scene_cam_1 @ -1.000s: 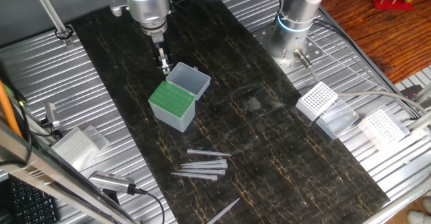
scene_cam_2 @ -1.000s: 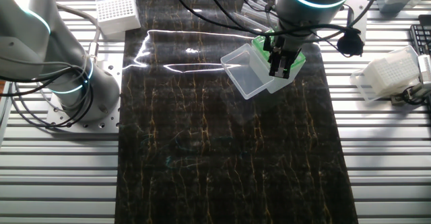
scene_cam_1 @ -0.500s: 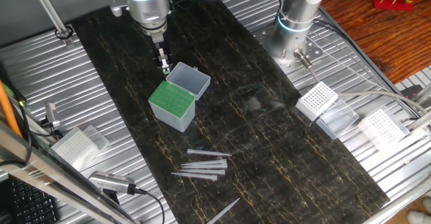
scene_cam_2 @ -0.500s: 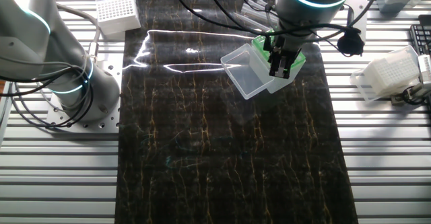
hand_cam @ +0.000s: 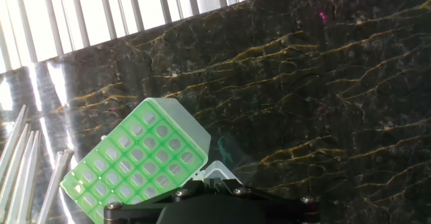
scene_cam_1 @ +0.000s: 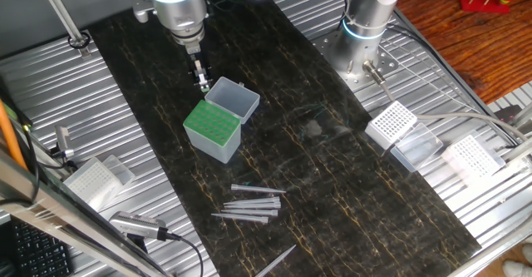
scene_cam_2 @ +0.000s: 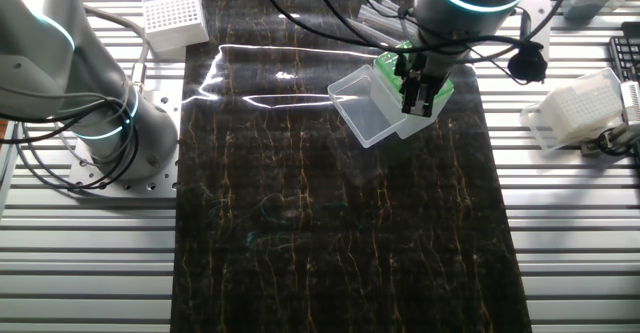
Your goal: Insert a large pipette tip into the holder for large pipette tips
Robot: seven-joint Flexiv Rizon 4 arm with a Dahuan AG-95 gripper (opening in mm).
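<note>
Arm: at the same height as earlier; gripper vertical above holder (lid open, tips loose nearby); fingers closed.

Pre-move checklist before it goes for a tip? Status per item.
1. Lid of holder open: ok, clear lid is hinged back and the green grid is exposed.
2. Grid holes free: ok in hand view, the visible holes look empty.
3. Loose tips available: ok, a cluster of tips lies on the mat, apart from the holder.
4. Gripper carrying nothing: cannot tell, fingers are closed but too small in the fixed views to show whether anything is held between them.
5. Gripper clear of the holder: cannot tell, it sits right at the lid's edge.
6. Holder upright: ok.
</note>
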